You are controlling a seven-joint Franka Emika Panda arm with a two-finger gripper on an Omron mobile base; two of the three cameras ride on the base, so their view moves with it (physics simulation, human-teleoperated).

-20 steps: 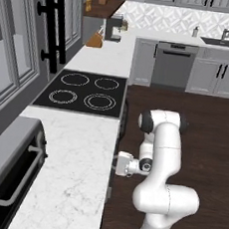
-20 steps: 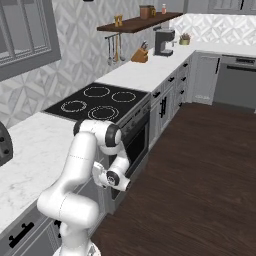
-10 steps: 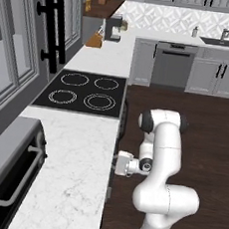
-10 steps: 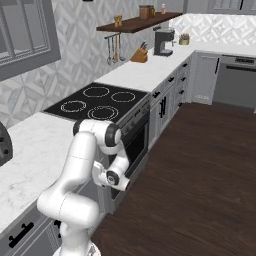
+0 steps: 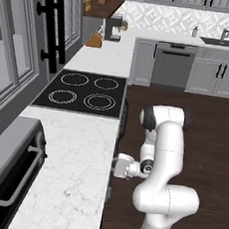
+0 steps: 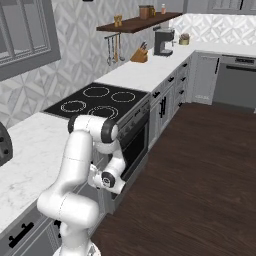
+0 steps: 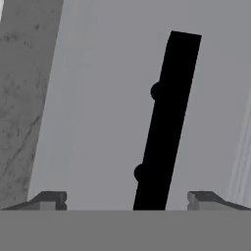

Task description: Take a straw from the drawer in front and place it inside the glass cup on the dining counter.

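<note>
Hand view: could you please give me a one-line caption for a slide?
Open gripper facing the flat grey drawer front, the black handle running between its two fingertips.

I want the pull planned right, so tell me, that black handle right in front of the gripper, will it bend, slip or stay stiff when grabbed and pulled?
The black handle looks like a rigid bar on two round mounts, so it probably won't flex. Its smooth, plain surface could be somewhat slippery. The grey front panel behind it looks flat and shut, so it likely moves with the handle. The gripper stands open.
</note>
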